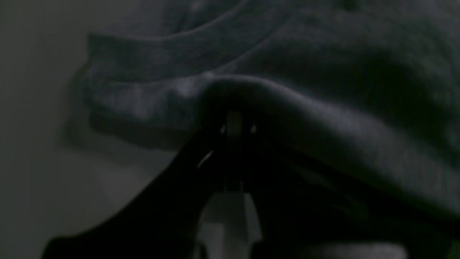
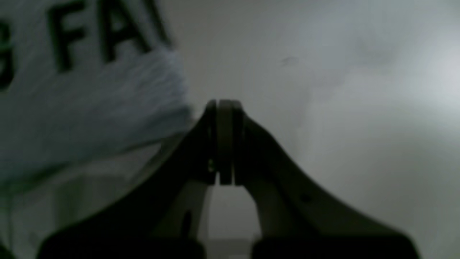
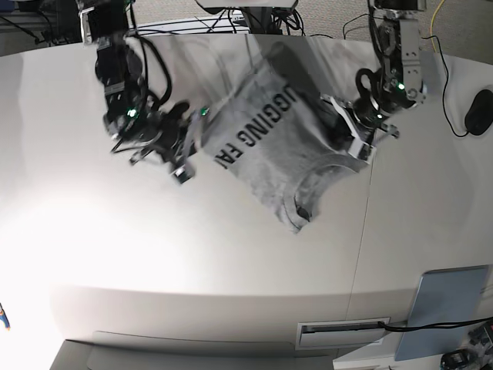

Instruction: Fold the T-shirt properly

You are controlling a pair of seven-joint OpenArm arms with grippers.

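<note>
T-shirt (image 3: pixel 269 139) between two lowered arms

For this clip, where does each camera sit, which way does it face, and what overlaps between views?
Left wrist: on the left arm, looking along the left gripper into dark T-shirt folds.
Right wrist: on the right arm, past the shut right gripper at the table.
Base: overhead, both arms visible.
Shared: the shirt's lettering, in right wrist and base.

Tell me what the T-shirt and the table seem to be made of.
T-shirt: soft knit fabric, probably cotton jersey, going by its flecked grey surface, limp wrinkles and ribbed collar; matte black printed letters. Table: smooth pale hard surface, maybe laminate, with a soft sheen from light glare.
</note>
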